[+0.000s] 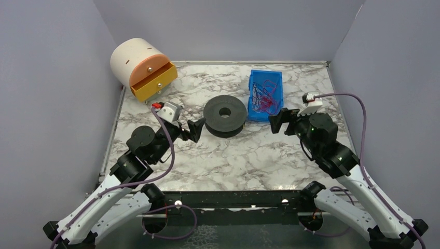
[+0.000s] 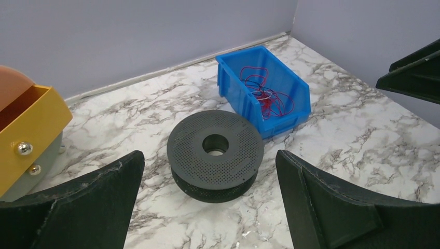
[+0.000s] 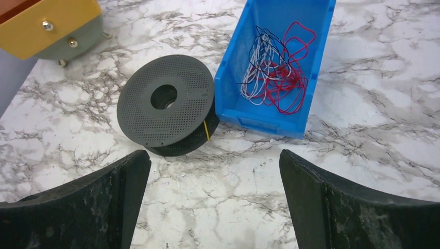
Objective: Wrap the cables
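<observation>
A dark grey perforated spool (image 1: 224, 115) lies flat at the table's middle; it also shows in the left wrist view (image 2: 215, 153) and the right wrist view (image 3: 166, 104). A bit of yellow wire (image 3: 206, 129) shows in its groove. A tangle of red, white and dark cables (image 3: 275, 72) lies in a blue bin (image 1: 265, 95). My left gripper (image 1: 195, 129) is open and empty, just left of the spool. My right gripper (image 1: 280, 121) is open and empty, just off the bin's near right corner.
A cream cylinder cabinet (image 1: 136, 61) with an open yellow drawer (image 1: 153, 83) stands at the back left. Grey walls enclose the marble table (image 1: 233, 155) on three sides. The purple arm cables (image 1: 363, 124) loop beside each arm.
</observation>
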Robot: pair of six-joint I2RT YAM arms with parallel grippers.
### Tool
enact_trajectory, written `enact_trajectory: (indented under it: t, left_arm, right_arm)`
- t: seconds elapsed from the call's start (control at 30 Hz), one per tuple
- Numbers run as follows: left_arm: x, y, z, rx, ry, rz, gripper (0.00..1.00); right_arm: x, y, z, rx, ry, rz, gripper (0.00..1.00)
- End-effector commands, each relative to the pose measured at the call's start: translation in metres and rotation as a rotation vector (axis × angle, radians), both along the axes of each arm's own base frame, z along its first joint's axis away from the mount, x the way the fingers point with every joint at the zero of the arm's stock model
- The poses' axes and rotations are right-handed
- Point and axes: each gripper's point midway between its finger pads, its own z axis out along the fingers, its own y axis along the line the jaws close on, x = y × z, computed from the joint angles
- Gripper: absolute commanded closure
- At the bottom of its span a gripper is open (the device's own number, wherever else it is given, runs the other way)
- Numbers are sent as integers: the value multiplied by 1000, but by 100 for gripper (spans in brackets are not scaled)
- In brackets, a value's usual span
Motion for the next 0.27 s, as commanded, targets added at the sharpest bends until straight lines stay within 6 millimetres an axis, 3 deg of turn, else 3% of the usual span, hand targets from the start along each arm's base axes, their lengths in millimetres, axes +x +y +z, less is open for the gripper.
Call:
enact_trajectory:
  t: [0.0,0.23]
  left_arm:
    - [2,8,9,-29,-46,36,1]
    - [3,10,8,-30,-41,47,1]
  right_arm:
    - [-3,9,13,22,-67,65,0]
    - [-8,29,12,32,-56,177,0]
